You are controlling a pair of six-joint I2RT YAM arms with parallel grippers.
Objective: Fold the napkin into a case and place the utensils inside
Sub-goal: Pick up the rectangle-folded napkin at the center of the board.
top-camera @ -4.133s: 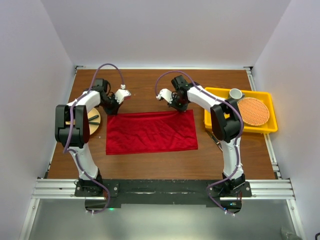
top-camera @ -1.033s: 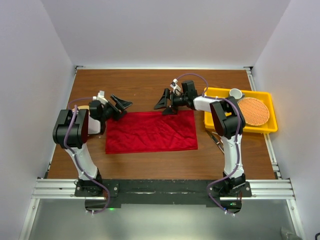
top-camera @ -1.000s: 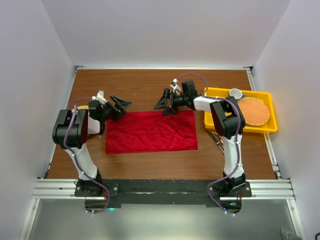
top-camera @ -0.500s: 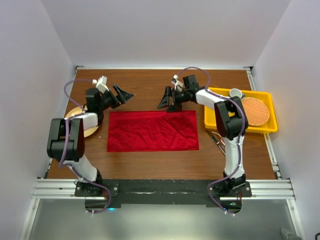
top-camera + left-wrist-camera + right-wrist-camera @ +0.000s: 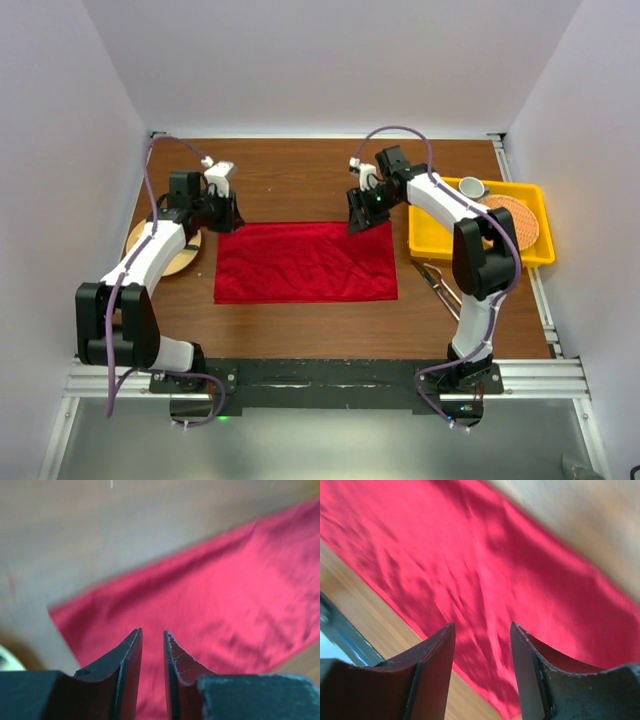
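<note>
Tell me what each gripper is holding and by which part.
Nothing is held. The left gripper and the right gripper hang near the far corners of the napkin, jaws apart with nothing between them.

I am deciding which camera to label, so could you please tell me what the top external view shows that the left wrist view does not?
Only the top external view shows the right gripper, the yellow tray holding the orange woven mat and white cup, and the whole outline of the napkin. Only the left wrist view shows the left gripper close up, its narrow gap empty. Both show the red napkin lying on the wooden table.
</note>
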